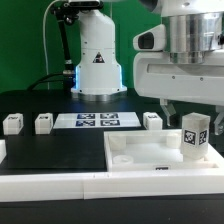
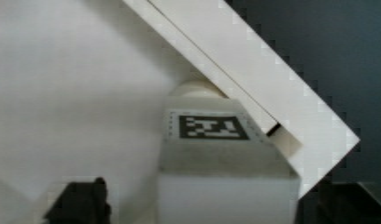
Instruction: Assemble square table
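The white square table top lies flat at the exterior view's right. One white leg with a tag stands upright at its right edge. My gripper hangs just above that leg, its jaws spread wider than the leg. In the wrist view the leg lies between the fingers, and a gap shows between it and the one clearly seen finger. The other finger blends into the dark table. The top's rim runs diagonally. Three more legs lie loose behind the top.
The marker board lies between the loose legs. A long white rail runs along the front. The robot's base stands at the back. The table surface is black.
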Controlling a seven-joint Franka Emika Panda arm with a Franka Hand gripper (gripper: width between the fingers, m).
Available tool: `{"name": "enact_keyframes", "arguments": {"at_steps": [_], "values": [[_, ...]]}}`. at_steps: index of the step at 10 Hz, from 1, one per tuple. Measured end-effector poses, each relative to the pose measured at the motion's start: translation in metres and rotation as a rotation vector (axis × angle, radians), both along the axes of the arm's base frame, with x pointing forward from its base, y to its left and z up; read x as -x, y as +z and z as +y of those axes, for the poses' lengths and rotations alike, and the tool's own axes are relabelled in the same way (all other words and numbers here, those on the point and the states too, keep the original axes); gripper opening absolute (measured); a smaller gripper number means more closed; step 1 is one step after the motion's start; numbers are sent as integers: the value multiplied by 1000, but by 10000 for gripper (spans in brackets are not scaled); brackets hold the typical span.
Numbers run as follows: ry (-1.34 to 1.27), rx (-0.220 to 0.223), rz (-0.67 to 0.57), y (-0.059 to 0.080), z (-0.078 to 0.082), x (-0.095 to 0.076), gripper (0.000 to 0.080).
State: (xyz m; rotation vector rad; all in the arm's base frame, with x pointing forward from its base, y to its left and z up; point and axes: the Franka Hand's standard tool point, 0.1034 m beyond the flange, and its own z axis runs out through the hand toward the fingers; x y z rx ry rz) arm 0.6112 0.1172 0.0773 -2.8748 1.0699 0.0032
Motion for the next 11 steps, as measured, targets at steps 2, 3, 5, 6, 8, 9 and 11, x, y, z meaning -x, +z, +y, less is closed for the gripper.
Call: {"name": "enact_keyframes", "arguments": {"at_steps": [2,3,5,6,8,9,11], "values": [[257,6,-18,0,2,0,646],[332,8,-24,1,2,0,646],[528,13,-42,3,1,-2,648],[619,15,-49,3,0,-2,648],[726,18,-56,3,3,-1,648],[814,21,-62,3,3,-1,648],[900,21,-67,2,6,0,648]]}}
